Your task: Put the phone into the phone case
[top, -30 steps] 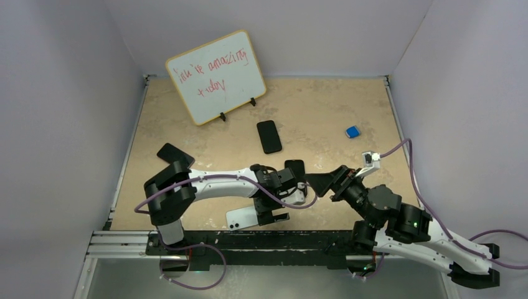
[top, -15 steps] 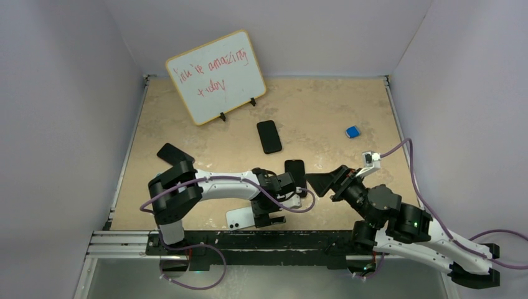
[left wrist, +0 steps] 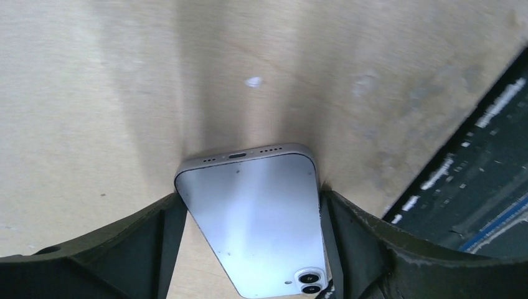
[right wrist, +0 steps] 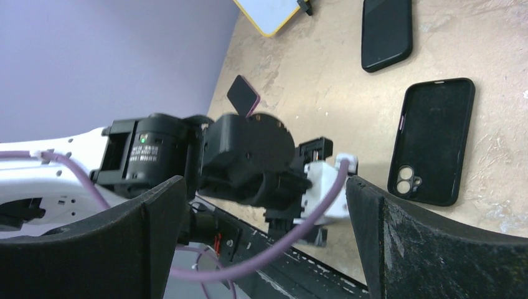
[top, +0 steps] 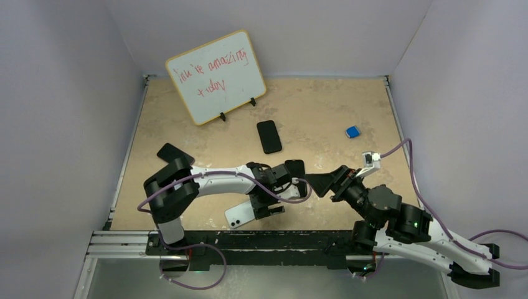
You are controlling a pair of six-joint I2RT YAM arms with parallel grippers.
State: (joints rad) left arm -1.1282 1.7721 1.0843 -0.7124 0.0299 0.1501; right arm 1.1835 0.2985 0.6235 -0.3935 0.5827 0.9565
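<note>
At table's (top: 324, 112) near edge, L end effector (left wrist: 249, 198) straddles white phone (left wrist: 255, 224), grip unclear; R end effector (right wrist: 266, 180) gapes empty.

R jaws: wide apart | phone case (right wrist: 433, 142): flat, empty | L arm (right wrist: 249, 159): near case

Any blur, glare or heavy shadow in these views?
Top view: evenly lit, sharp, no glare on the whiteboard. Left wrist: the phone shows a soft sheen, with shadow fanning above it. Right wrist: the case is crisp, the near fingers dark and soft.
</note>
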